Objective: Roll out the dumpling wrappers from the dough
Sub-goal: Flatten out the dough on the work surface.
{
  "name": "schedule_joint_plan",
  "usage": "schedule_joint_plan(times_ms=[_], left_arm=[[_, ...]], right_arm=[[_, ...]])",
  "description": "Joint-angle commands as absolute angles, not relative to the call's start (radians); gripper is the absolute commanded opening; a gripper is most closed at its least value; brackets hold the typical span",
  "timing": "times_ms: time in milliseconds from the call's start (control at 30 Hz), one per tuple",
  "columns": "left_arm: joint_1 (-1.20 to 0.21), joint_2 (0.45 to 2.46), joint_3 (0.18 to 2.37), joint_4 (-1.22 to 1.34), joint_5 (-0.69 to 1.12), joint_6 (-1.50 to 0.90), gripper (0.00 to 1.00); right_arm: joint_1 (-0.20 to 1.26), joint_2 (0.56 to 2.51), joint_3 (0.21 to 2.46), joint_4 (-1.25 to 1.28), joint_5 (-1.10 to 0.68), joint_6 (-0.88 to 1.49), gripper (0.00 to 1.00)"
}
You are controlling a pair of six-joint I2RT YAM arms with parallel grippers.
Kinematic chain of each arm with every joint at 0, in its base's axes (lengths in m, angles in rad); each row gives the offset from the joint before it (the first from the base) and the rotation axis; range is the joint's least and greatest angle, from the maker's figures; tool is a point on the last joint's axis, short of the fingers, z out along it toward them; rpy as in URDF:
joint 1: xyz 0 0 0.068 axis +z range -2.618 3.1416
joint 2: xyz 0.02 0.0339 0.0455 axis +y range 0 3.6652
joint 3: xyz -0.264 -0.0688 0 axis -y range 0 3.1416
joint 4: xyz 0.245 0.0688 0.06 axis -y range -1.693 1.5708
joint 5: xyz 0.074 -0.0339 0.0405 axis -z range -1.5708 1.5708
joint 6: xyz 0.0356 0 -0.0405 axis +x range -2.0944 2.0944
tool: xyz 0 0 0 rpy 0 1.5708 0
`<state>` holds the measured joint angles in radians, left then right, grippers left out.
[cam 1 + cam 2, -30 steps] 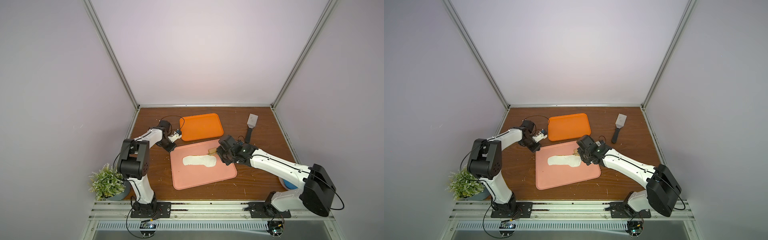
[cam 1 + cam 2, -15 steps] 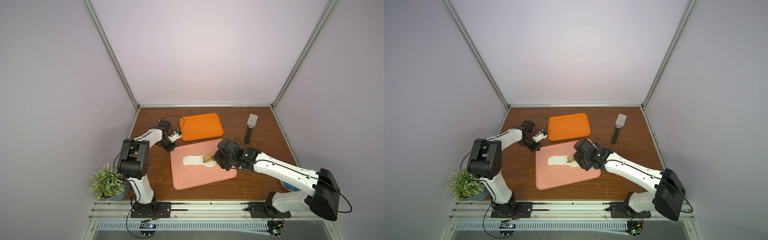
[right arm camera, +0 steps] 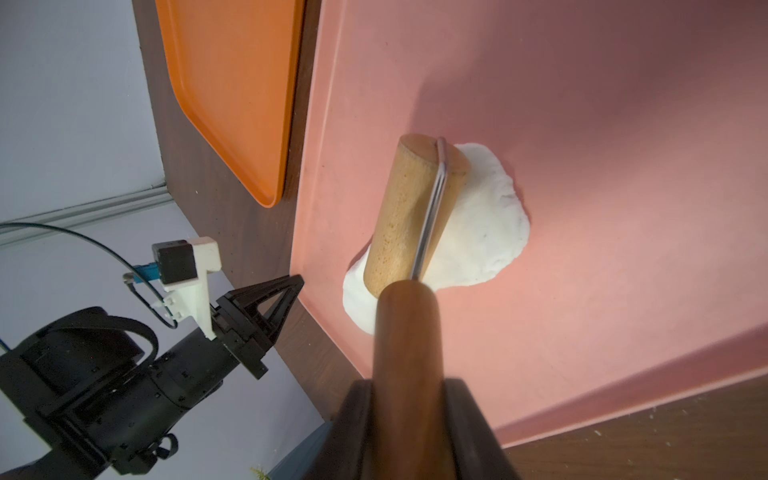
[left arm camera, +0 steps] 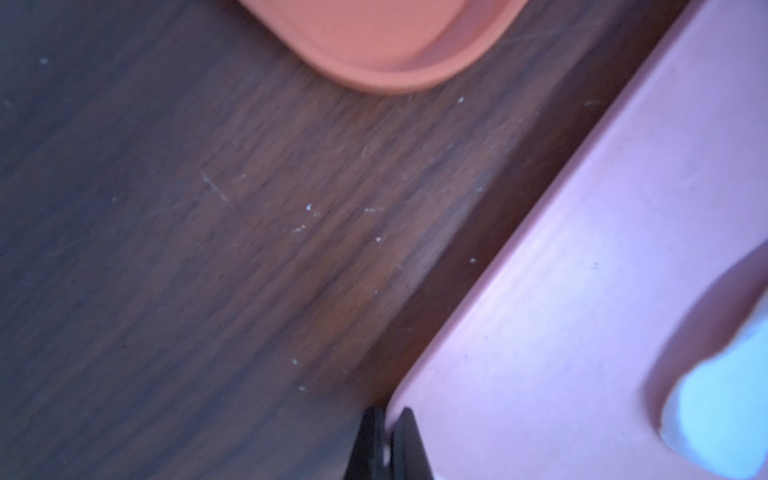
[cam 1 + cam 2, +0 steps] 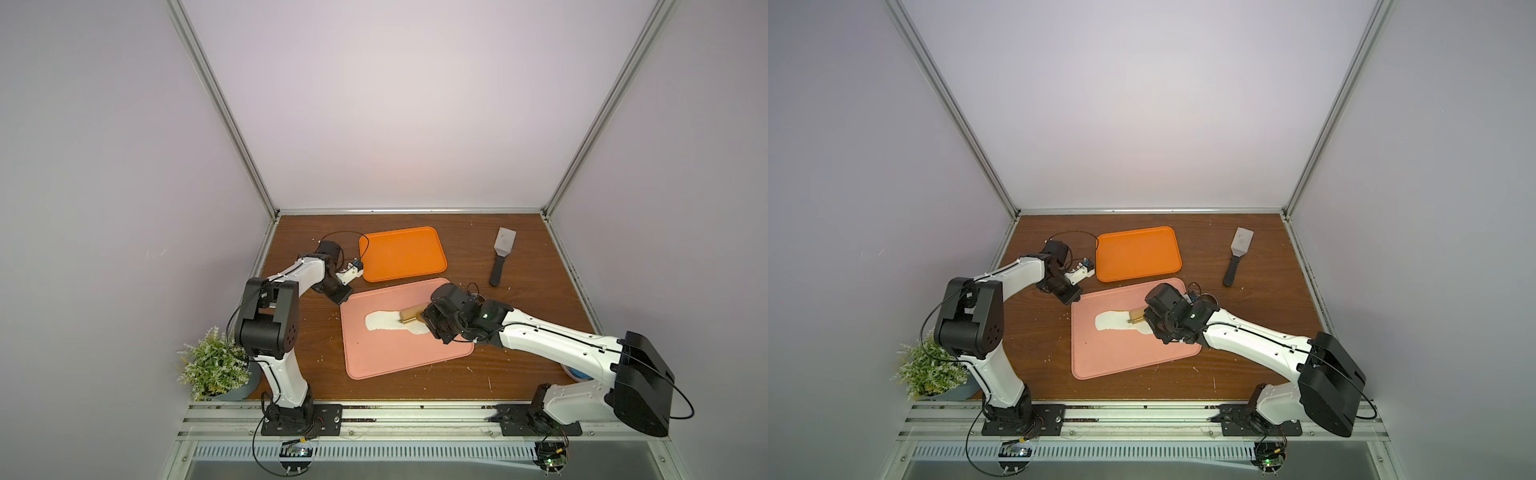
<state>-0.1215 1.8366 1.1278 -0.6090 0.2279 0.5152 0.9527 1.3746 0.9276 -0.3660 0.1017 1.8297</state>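
A long, irregular white dough (image 5: 384, 330) (image 5: 1113, 326) (image 3: 486, 232) sheet lies on the pink mat (image 5: 395, 361) (image 5: 1121, 357). A small wooden roller (image 5: 409, 326) (image 5: 1137, 327) (image 3: 411, 208) rests across the dough's middle. My right gripper (image 5: 432, 328) (image 3: 409, 390) is shut on the roller's dark wooden handle (image 3: 407, 332). My left gripper (image 5: 343, 297) (image 5: 1073, 296) (image 4: 386, 415) is shut on the mat's far left corner, with the mat's edge (image 4: 582, 291) between its fingers. No dumpling wrappers are in view.
An orange tray (image 5: 401, 253) (image 5: 1138, 253) lies just behind the mat. A metal spatula (image 5: 500, 257) with a black handle lies at the back right. A potted plant (image 5: 214, 365) stands at the front left. A blue bowl (image 5: 575, 374) sits under the right arm.
My right gripper has pushed the roller from the dough's right end leftward onto its middle. The left gripper has stayed on the mat's corner.
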Motion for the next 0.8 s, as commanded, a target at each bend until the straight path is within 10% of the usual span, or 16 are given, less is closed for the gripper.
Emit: schedule_joint_plan(times_ms=[0,467,767], left_arm=[[-0.129,1.983,1.049,-0.537,0.190,0.502,0.00],[-0.126,1.985,1.048,-0.538,0.186,0.501,0.00],[-0.124,1.982,1.048,-0.538,0.189,0.502,0.00]], right_arm=[[0.947,1.445,0.887,-0.498,0.134,1.908,0.00],[0.920,1.777,0.985,-0.531,0.013,1.827,0.00],[0.916,1.642,1.032,-0.482,0.103,1.770,0.00]])
